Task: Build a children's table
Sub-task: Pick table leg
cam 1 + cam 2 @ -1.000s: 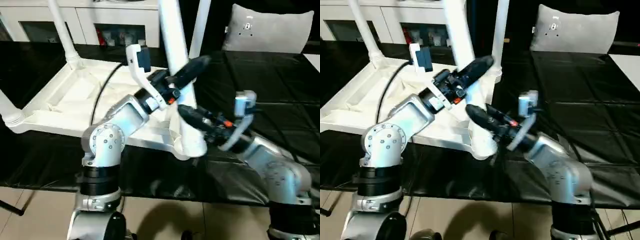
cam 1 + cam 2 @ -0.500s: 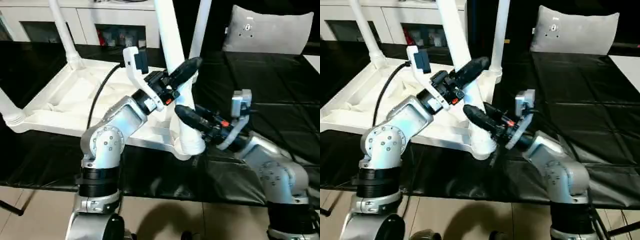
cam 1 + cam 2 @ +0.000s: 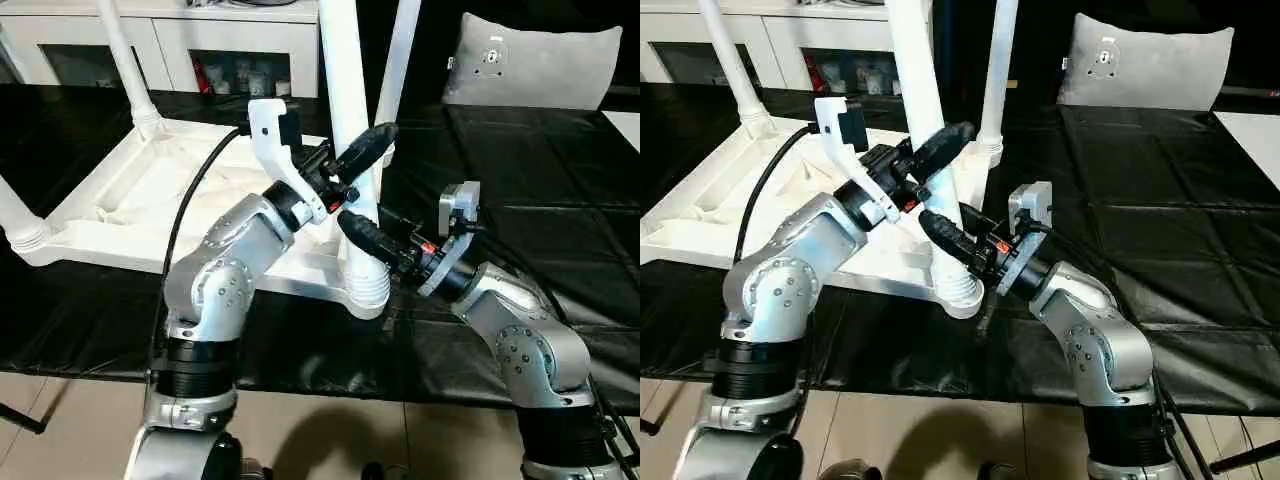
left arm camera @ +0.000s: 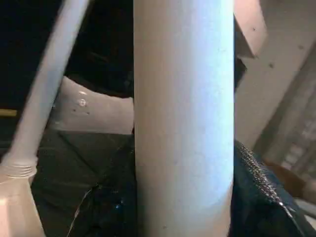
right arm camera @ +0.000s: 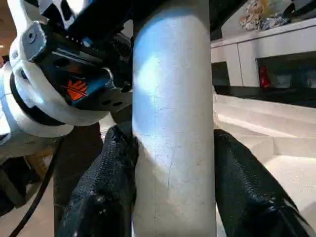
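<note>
White table (image 3: 120, 215), black fingers (image 5: 98, 197)

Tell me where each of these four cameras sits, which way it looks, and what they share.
Left eye and right eye views: on the head, looking forward and down at the upturned children's table, over both silver forearms.
Left wrist view: along the left gripper, close on the near leg.
Right wrist view: along the right gripper; its fingers flank that leg.
All four share the leg.
</note>
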{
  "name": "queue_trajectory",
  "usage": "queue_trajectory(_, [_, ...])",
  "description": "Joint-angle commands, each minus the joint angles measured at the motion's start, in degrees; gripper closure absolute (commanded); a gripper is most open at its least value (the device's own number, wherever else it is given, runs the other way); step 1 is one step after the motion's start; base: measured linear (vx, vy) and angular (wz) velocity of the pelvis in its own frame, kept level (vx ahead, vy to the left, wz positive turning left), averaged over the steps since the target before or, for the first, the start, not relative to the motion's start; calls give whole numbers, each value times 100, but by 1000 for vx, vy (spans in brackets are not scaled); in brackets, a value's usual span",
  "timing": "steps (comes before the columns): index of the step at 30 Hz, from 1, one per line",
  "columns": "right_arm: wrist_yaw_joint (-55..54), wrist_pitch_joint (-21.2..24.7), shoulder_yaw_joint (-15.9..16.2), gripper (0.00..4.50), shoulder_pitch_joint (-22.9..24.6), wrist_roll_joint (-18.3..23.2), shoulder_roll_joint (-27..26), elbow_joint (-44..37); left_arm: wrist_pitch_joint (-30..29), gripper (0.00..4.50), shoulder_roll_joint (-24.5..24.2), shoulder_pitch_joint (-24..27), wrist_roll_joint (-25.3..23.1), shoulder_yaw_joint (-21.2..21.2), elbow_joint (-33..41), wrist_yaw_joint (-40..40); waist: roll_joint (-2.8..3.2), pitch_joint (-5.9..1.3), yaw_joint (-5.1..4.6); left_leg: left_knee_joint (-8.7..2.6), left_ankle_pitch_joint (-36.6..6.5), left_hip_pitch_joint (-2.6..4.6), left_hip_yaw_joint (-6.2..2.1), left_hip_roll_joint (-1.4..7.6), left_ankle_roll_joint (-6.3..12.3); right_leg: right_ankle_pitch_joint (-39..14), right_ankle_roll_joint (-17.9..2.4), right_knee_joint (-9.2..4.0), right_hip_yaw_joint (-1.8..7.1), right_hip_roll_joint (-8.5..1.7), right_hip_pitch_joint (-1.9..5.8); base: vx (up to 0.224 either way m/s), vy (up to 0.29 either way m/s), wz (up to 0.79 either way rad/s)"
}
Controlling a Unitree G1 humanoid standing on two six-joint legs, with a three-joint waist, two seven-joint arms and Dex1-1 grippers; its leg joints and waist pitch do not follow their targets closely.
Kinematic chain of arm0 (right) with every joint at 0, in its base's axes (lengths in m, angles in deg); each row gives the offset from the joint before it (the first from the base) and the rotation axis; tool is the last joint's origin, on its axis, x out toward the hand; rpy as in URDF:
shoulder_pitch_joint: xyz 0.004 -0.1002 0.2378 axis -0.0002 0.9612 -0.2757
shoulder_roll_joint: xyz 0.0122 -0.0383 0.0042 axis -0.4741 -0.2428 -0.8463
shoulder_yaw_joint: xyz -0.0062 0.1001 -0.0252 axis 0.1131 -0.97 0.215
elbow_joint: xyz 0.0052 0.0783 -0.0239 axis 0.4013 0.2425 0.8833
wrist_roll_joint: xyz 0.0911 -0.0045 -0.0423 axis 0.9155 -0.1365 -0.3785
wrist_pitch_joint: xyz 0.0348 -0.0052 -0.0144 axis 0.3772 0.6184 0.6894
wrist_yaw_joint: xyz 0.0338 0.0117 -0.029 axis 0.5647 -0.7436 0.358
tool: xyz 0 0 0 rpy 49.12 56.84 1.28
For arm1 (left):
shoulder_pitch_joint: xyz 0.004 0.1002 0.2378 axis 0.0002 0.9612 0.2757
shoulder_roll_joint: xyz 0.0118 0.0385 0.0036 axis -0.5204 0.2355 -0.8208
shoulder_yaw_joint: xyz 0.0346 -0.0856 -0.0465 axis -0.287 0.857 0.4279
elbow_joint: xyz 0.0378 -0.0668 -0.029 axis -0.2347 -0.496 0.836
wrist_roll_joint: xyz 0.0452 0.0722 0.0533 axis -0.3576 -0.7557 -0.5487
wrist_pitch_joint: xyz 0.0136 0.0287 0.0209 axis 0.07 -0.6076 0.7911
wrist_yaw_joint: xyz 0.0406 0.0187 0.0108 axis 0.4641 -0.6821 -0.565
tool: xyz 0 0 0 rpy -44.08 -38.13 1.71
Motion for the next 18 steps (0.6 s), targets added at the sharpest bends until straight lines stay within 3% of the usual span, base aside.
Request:
queue_trajectory(1, [275,313,-202,179,-146,345,212,26,-241,266,-175,-2,271,-165,73,515,-96,-508,20,-334,-321,-11,32,112,440,-1690,-692,-325,228,-372,408,0,0,0])
queue_trajectory(4, [937,726,-215,154,-195,758,613,8,-495,267,-392,-50,620,-116,114,1020,-125,-522,46,-318,-259,-17,37,114,491,-1556,-797,-293,225,-376,426,0,0,0])
queue_trajectory(5, [1363,990,-182,147,-237,985,869,9,-742,267,-550,-108,935,-97,193,1417,-118,-520,51,-318,-240,-22,35,119,497,-1543,-816,-291,226,-380,423,0,0,0])
queue_trajectory(7, [1533,1099,-149,130,-262,1057,970,20,-841,267,-633,-130,1058,-113,233,1620,-128,-512,70,-303,-236,-28,48,110,527,-1601,-850,-290,229,-381,416,0,0,0])
queue_trajectory(10, [2011,1248,161,104,-322,984,1311,83,-1145,267,-894,-151,1431,-217,392,2257,-120,-501,72,-316,-387,-11,40,117,424,-1984,-761,-324,219,-385,405,0,0,0])
queue_trajectory(13, [2412,1400,341,104,-333,1126,1505,80,-1266,267,-1015,-190,1657,-280,457,2628,-141,-493,65,-321,-504,1,38,120,377,-2191,-711,-343,213,-383,405,0,0,0])
queue_trajectory(18, [2788,1508,540,149,-339,1158,1696,96,-1239,267,-1055,-282,1724,-302,413,2879,-142,-486,102,-314,-594,9,39,117,307,-2521,-561,-395,210,-389,385,0,0,0])
